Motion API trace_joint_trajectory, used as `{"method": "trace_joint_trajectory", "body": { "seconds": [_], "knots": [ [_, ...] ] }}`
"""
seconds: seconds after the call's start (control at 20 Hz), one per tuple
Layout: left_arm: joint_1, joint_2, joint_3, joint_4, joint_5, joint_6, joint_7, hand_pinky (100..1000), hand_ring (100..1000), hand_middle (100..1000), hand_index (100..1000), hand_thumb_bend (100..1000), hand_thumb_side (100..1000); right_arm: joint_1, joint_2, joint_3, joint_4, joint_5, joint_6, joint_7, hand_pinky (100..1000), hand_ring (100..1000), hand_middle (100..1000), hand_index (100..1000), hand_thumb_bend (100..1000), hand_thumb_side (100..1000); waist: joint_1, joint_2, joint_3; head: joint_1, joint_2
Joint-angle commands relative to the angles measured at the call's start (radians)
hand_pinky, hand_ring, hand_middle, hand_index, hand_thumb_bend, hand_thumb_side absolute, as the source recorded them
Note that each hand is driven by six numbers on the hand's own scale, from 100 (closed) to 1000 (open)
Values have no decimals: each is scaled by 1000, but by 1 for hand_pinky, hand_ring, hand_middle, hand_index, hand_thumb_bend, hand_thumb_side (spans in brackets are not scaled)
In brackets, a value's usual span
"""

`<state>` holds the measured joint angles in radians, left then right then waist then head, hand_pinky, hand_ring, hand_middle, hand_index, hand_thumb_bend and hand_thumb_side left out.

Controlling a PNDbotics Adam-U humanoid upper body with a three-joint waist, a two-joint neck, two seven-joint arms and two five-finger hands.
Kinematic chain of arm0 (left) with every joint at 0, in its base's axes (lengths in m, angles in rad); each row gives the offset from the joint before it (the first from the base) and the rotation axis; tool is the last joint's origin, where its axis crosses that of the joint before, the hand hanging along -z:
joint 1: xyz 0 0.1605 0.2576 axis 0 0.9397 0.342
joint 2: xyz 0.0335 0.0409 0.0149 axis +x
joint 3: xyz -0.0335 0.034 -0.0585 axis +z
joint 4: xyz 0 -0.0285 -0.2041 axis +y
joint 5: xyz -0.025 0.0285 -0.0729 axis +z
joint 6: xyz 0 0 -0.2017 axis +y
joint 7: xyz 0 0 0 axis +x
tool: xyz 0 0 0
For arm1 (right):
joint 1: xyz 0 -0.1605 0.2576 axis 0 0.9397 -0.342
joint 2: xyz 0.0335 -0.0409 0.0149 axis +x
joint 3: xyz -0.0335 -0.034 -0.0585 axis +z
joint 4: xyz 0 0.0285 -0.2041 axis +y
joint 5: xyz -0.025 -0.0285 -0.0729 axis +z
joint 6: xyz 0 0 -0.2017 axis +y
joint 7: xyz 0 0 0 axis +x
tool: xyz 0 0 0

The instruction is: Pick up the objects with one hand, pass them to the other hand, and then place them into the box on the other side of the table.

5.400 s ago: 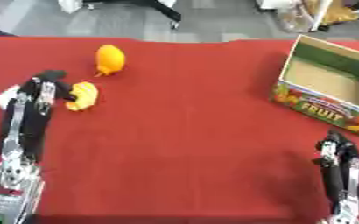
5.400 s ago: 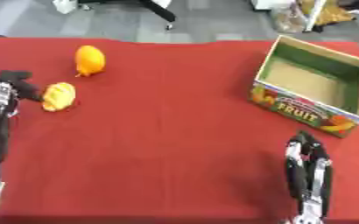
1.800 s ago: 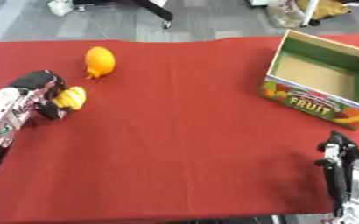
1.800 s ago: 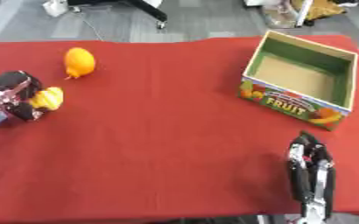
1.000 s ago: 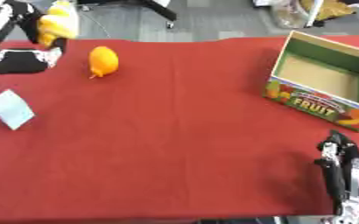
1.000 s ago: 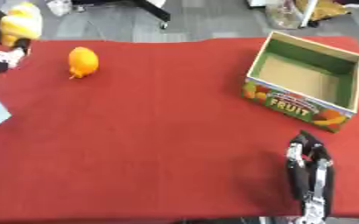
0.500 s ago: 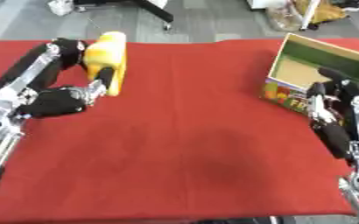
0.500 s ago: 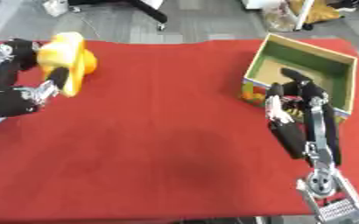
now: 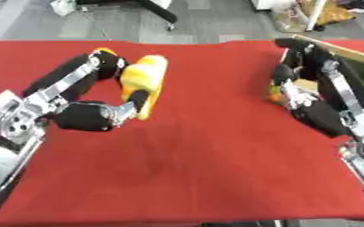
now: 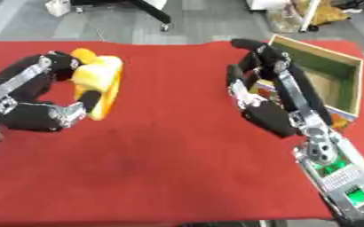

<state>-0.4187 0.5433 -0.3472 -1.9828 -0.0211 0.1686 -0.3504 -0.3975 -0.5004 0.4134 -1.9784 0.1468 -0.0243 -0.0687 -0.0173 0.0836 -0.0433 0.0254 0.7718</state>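
My left hand [image 9: 88, 117] is raised over the left part of the red table [image 9: 200, 168]. Its fingers and thumb are curled round a long yellow fruit [image 9: 142, 82], which points downward. An orange-coloured bit [image 10: 82, 53] shows just behind those fingers. I cannot tell whether it belongs to the same fruit. My right hand [image 10: 267, 115] is held up at the right with its palm turned to the left. It is open and holds nothing, and a gap of bare cloth separates it from the yellow fruit. Behind it stands the open cardboard fruit box [image 10: 321, 55], partly hidden by the arm.
The red cloth runs to the far edge of the table [image 10: 177, 42], with grey floor beyond. A chair base [image 9: 150, 6] stands on that floor. Bare cloth lies between the two hands and toward the front edge.
My left hand has carried the yellow fruit rightward, toward the middle. The right hand has moved left and closer to the box, so the gap between the hands is smaller.
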Motion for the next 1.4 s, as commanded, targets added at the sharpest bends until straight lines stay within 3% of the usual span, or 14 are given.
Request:
{"method": "trace_joint_trajectory", "body": {
  "seconds": [0.05, 0.6, 1.4],
  "knots": [
    [-31, 30, -14, -17, 17, -3, -23, 786, 469, 391, 501, 100, 344, -42, -30, 25, -22, -26, -1, 78, 387, 562, 460, 882, 100, 624, -12, -27, 2, -2, -2],
    [-104, 61, -66, -17, 39, -25, -78, 784, 472, 389, 493, 100, 323, -116, -38, 97, -22, -29, 19, 289, 375, 542, 432, 892, 100, 541, -16, -26, 11, -10, -2],
    [-127, 69, -71, -17, -30, -5, -42, 770, 458, 345, 460, 100, 294, -174, -28, 115, -22, -43, 11, 389, 383, 542, 431, 900, 100, 565, -18, -27, 9, -10, -2]
  ]
}}
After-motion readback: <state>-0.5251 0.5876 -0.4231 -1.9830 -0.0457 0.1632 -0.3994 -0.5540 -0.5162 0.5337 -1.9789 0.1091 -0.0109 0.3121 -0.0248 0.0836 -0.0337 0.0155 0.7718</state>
